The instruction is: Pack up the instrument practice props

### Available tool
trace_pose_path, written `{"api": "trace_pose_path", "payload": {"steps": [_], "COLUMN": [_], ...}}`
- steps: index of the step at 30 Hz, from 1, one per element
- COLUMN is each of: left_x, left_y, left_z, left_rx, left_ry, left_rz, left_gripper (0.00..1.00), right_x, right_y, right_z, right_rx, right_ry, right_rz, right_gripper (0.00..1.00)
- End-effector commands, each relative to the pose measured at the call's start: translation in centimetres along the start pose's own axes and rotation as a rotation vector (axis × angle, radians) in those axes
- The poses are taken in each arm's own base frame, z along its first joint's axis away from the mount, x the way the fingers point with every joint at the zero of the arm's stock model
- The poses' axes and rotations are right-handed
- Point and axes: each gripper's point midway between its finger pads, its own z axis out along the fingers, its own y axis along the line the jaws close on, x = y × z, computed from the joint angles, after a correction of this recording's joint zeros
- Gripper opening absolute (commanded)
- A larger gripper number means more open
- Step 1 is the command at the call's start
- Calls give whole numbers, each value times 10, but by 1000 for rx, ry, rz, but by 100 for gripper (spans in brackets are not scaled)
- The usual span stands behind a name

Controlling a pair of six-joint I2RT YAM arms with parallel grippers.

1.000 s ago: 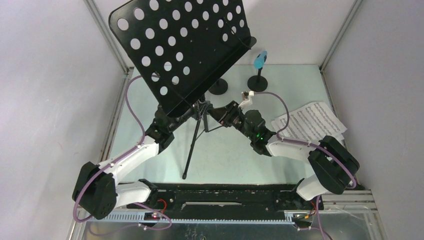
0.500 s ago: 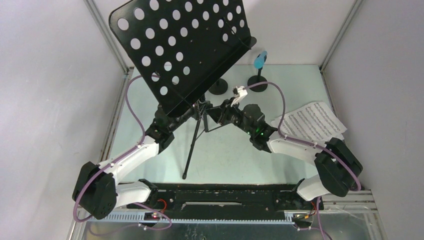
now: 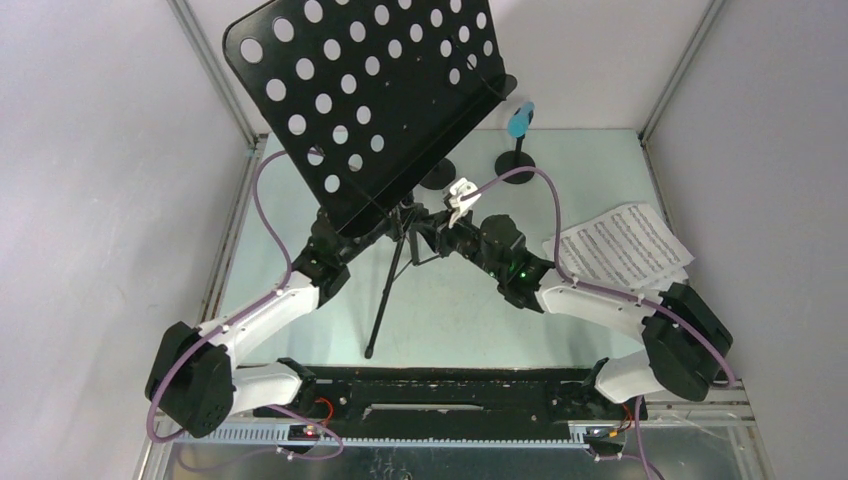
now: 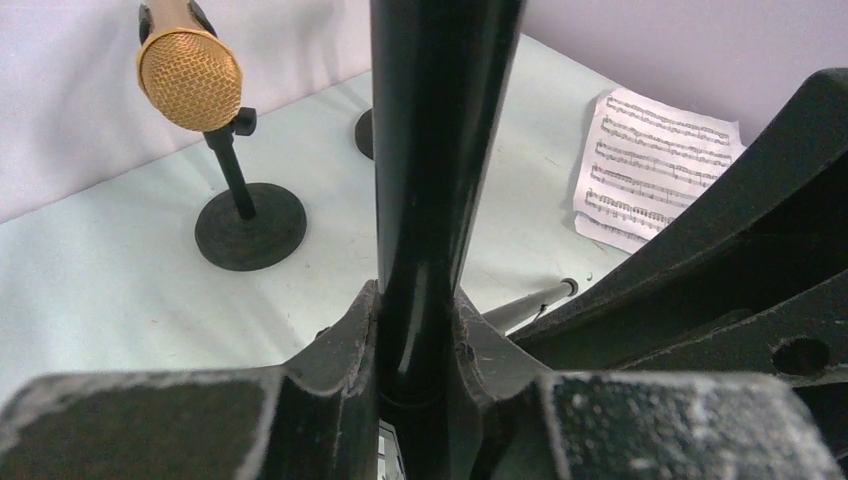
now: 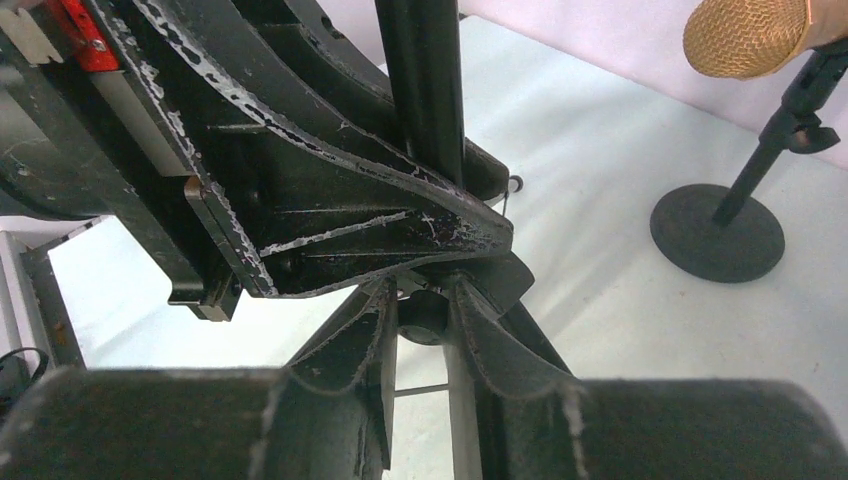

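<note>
The black tripod music rack stands mid-table, its perforated desk [image 3: 370,100] tilted high. My left gripper [image 3: 345,232] is shut on the rack's upright pole [image 4: 440,150], jaws pressed against both sides [image 4: 415,320]. My right gripper [image 3: 428,222] reaches in from the right at the tripod hub, its jaws closed on a small black knob [image 5: 425,318] under the hub. White sheet music [image 3: 620,248] lies on the table at right. A tan microphone [image 4: 190,75] and a light-blue microphone [image 3: 518,120] each sit in a round-based holder behind the rack.
The tripod legs [image 3: 385,300] spread toward the near edge. The holder bases [image 3: 437,176] [image 3: 515,165] stand close behind the hub. The enclosure's walls and metal frame posts [image 3: 215,70] bound the table on three sides. Purple cables loop over both arms.
My right gripper has turned at the tripod hub, and its jaws have narrowed onto the knob. The desk shifted slightly. The left arm has held still.
</note>
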Motion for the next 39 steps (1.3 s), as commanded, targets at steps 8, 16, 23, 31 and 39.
{"api": "trace_pose_path", "payload": {"steps": [8,16,23,31,39], "left_x": [60,57,60,62,61], "left_y": [-16,-14,-14,-14,-15], "left_z": [-8,-6,-7,-7,-7], "left_rx": [48,39,38,41,44], "left_ry": [202,205,215,218,217], "left_rz": [-66,-66,-63,-65,-64], "left_gripper": [0,0,0,0,0], "right_x": [-55,-44,-14,-3,3], "right_y": [4,-6,1,-7,-17], "right_z": [-34,-40,-30,-23,-16], "right_rx": [102,200,207,230,228], "right_ry": [-93,-71,-24,-19,-24], "right_rz": [283,855,1148,1200,1205], "right_gripper": [43,47,54,55,48]}}
